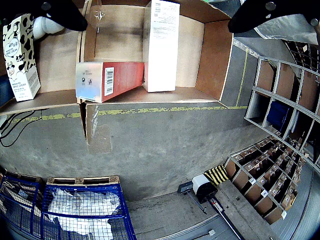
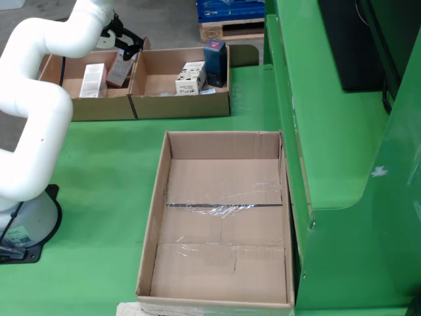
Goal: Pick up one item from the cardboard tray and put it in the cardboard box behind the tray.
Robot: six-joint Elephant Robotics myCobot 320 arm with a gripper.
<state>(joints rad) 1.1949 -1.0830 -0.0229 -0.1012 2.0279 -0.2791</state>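
In the wrist view my gripper (image 1: pixel 157 25) is open; its two black fingers (image 1: pixel 55 12) show in the top corners with nothing between them. Below it lies the left cardboard tray (image 1: pixel 212 55), holding a red box (image 1: pixel 110 80) and a tall white box (image 1: pixel 161 45) side by side. The fixed view shows the gripper (image 2: pixel 128 47) hovering over that tray (image 2: pixel 99 108), above the red box (image 2: pixel 118 71) and the white box (image 2: pixel 93 80). A large empty cardboard box (image 2: pixel 223 263) stands nearer the camera on the green table.
A second tray (image 2: pixel 184 105) to the right holds a cow-patterned carton (image 2: pixel 190 78) and a blue box (image 2: pixel 215 62); the carton (image 1: pixel 20 55) shows at the wrist view's left. A green frame (image 2: pixel 342 164) borders the table's right. Blue wire cages (image 1: pixel 85 210) and shelving (image 1: pixel 280 100) lie beyond.
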